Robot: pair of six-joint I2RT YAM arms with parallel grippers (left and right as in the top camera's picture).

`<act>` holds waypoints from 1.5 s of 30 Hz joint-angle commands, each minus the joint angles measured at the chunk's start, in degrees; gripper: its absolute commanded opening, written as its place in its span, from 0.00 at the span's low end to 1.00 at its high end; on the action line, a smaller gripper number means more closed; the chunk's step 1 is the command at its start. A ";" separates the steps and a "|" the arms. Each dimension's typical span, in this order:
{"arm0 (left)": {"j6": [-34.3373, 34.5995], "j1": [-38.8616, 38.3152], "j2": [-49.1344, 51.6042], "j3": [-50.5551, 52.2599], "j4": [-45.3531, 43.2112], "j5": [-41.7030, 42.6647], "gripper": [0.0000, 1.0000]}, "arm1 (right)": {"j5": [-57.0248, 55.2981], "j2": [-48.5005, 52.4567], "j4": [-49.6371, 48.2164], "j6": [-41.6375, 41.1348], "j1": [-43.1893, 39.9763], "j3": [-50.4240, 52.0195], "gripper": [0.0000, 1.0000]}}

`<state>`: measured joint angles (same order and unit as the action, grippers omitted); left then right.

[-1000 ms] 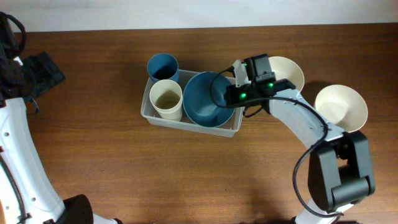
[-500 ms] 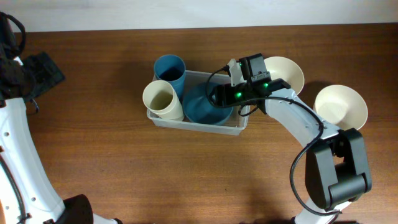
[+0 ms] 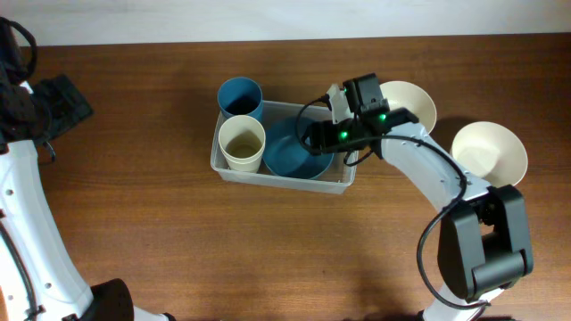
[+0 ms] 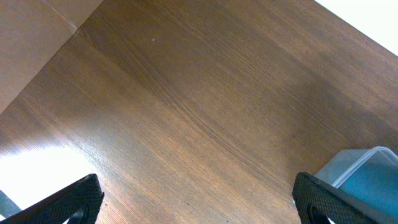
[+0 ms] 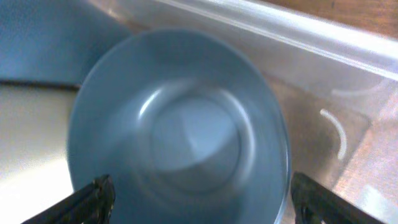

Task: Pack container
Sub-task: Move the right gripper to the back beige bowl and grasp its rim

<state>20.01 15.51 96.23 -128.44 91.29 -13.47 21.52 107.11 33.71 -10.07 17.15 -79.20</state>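
Observation:
The clear plastic container [image 3: 344, 183] lies mid-table. Inside it stand a blue cup [image 3: 239, 95] at the far left corner and a cream cup [image 3: 242, 143] in front of it. A blue bowl [image 3: 290, 153] rests in its right half. My right gripper [image 3: 323, 134] hovers over that bowl's right rim. In the right wrist view the gripper [image 5: 202, 205] is open and the blue bowl [image 5: 180, 124] fills the space below, untouched by the fingers [image 5: 93, 196]. My left gripper [image 3: 67, 102] is far off at the left edge, open [image 4: 196, 205] over bare wood.
Two cream bowls [image 3: 409, 102] [image 3: 488, 153] sit on the table right of the container, beside the right arm. The left wrist view catches a corner of the container [image 4: 367, 171] at its lower right. The right wrist view shows the container's clear wall [image 5: 261, 25].
My right gripper has opened and let go of the blue bowl, which settled in the container. The container slid slightly right and the cream cup tipped, then stood upright again.

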 commanded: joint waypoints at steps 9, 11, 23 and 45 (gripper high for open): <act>0.57 0.15 0.20 0.15 0.04 0.22 1.00 | -4.55 0.31 18.88 3.85 -0.31 -19.08 0.96; 0.57 0.15 0.20 0.15 0.07 0.22 1.00 | -4.90 0.31 21.64 3.65 -1.31 -20.83 1.00; 0.57 0.15 0.20 0.15 0.07 0.22 0.99 | -7.50 0.28 31.12 -2.49 -16.11 -22.51 0.98; 0.57 0.15 0.20 0.15 0.07 0.22 1.00 | -22.12 10.82 30.53 -10.47 -19.54 -22.47 0.93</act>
<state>20.01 15.51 96.23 -128.44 91.29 -13.47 0.84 116.38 64.47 -18.26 -2.44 -100.62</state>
